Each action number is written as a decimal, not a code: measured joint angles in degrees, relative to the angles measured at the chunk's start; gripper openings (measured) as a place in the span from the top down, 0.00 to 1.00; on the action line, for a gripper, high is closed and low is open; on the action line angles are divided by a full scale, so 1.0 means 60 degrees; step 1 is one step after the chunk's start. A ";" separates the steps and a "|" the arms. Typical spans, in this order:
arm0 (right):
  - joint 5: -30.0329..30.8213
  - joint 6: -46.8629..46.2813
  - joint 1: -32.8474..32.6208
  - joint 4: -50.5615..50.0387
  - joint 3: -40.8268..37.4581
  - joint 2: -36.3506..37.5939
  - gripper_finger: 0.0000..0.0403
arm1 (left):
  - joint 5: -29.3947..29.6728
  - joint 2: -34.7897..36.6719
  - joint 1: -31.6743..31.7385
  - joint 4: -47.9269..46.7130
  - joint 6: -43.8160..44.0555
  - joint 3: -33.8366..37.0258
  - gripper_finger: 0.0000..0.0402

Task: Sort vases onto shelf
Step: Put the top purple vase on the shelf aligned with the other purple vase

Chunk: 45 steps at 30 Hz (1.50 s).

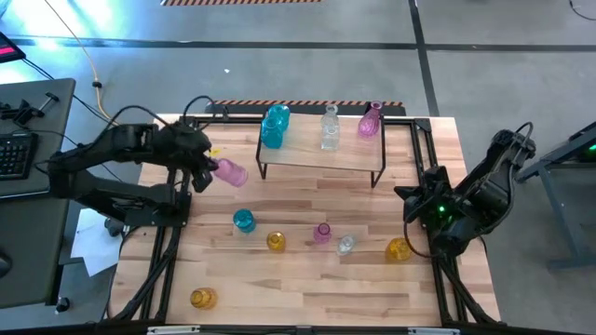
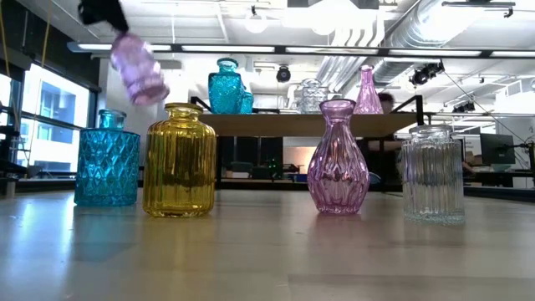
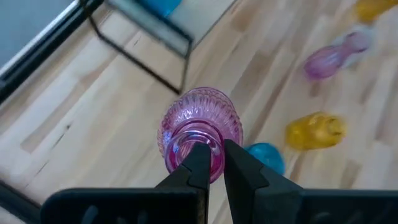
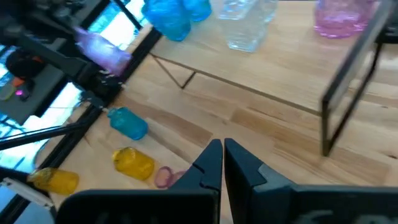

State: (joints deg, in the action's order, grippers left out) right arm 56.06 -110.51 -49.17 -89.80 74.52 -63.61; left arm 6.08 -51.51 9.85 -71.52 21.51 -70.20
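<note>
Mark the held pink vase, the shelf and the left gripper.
pink vase (image 3: 202,127), left wrist view, ribbed body.
shelf (image 1: 307,156), high view, bare board top.
left gripper (image 3: 213,158), left wrist view, between fingertips at the vase rim.

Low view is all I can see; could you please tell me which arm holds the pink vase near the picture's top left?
Observer: The left gripper. Its jaws pinch the rim of the pink vase, one finger inside the mouth.
Operator: Thank you. Is the vase over the shelf yet?
Observer: No. From above it hangs beside the left end of the shelf, over the tabletop, tipped with its base towards the shelf.
Operator: And where is the other arm, please?
Observer: The right gripper waits at the table's right edge, jaws shut on nothing.
</note>
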 joint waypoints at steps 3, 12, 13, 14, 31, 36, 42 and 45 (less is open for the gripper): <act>-0.0285 0.0177 0.0000 -0.0035 0.0000 0.0246 1.00 | -0.0002 -0.0599 -0.0406 -0.0027 -0.0014 -0.0945 0.96; 0.0321 0.0863 0.0005 -0.0039 0.0000 0.1001 1.00 | 0.0646 -0.3674 -0.1532 0.0197 -0.1167 -0.3925 0.96; 0.0301 0.0902 0.0004 -0.0037 0.0000 0.1046 1.00 | 0.0644 -0.4050 -0.1584 0.0208 -0.1373 -0.4303 0.96; 0.0231 0.0917 0.0004 -0.0037 0.0000 0.1090 1.00 | 0.0649 -0.4420 -0.1625 0.0265 -0.1591 -0.4695 0.96; -0.3141 0.1774 0.0000 0.0637 0.0000 0.0577 1.00 | 0.0182 -0.9570 -0.1282 0.2113 -0.4104 -1.0566 0.96; -0.3289 0.1968 0.0000 0.0580 0.0000 0.0362 1.00 | -0.0263 -1.0134 -0.1039 0.2580 -0.3996 -1.0678 0.96; -0.3176 0.2002 -0.0023 0.0706 0.0000 0.0280 1.00 | -0.0251 -1.0578 -0.0990 0.3031 -0.4289 -1.0683 0.96; -0.2761 0.2002 -0.0001 0.0759 0.0000 0.0225 1.00 | -0.0259 -1.0770 -0.0954 0.3014 -0.4429 -1.0683 0.96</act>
State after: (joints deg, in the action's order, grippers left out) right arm 39.50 -98.50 -49.18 -85.24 74.52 -62.26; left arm 4.52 -116.13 4.13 -53.43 -5.06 -134.30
